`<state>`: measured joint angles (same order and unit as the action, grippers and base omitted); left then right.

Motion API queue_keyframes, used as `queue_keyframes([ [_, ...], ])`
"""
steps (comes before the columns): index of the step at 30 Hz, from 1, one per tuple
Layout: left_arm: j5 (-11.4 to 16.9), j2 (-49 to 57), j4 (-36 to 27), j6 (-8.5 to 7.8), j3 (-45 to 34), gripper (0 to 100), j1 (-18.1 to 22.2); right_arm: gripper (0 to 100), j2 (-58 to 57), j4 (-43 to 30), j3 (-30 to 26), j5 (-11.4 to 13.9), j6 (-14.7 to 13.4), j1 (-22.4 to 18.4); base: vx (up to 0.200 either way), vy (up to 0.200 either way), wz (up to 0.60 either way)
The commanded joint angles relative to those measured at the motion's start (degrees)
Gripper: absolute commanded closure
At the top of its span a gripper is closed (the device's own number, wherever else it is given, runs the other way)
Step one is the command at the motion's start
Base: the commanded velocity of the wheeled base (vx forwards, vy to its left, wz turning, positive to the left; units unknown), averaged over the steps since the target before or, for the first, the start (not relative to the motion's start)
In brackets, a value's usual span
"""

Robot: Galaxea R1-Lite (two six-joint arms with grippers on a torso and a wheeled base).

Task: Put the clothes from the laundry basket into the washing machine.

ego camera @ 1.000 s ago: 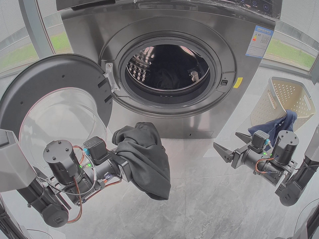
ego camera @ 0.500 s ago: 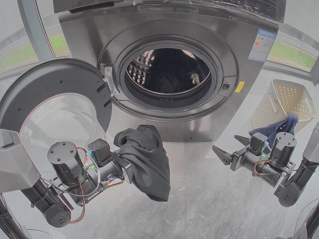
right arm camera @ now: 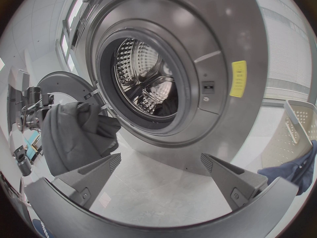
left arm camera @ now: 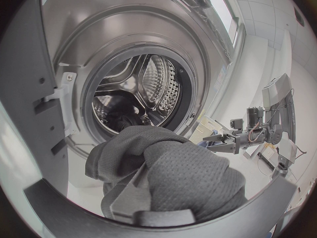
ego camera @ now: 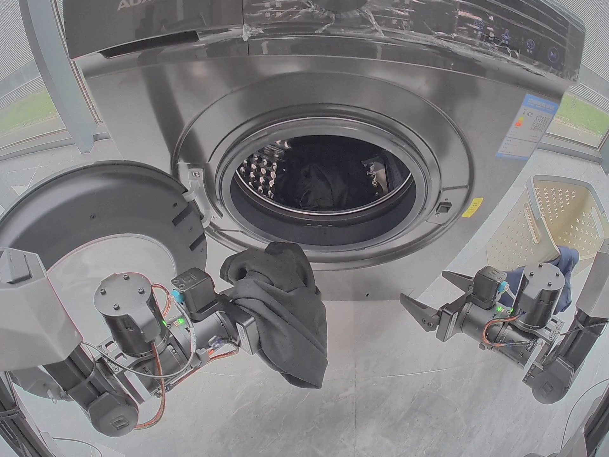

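Change: head camera stands nearer the washing machine [ego camera: 158,115] than before.
Labels: yellow sticker [ego camera: 472,207], blue-white label [ego camera: 531,128] on its front.
Left gripper [left arm camera: 142,189]: clenched on dark garment [ego camera: 279,312], below drum opening [ego camera: 323,185].
Right gripper [ego camera: 424,288]: jaws wide, empty, beside laundry basket [ego camera: 564,183].

Dark garment [ego camera: 282,315] drapes over the left gripper [ego camera: 246,329] and conceals its fingertips. Laundry basket [ego camera: 564,217], at 3 o'clock from the drum [ego camera: 260,172], is cut off by the frame edge. Its blue garment [ego camera: 568,261] is half hidden behind the right arm [ego camera: 539,293]. The clothing inside the drum is indistinct.
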<state>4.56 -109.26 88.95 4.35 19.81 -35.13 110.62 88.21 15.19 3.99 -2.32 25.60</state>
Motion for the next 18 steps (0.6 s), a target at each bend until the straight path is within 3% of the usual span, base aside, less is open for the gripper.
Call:
queue_keyframes([
  [1,0.01,-0.25,0.08,0.04,0.05,100,-0.11,0,0.12,0.03,-0.95,0.06,0.03,0.77,0.200,0.000,0.00],
  [13,-0.16,-0.86,0.17,-0.31,0.23,100,-0.99,0,-0.14,0.03,-2.53,0.14,0.03,1.91,0.000,0.000,0.00],
  [18,-0.16,-0.77,0.17,-0.40,0.67,100,-1.52,0,-0.31,0.03,-3.24,0.14,0.03,2.88,0.000,-0.200,0.00],
])
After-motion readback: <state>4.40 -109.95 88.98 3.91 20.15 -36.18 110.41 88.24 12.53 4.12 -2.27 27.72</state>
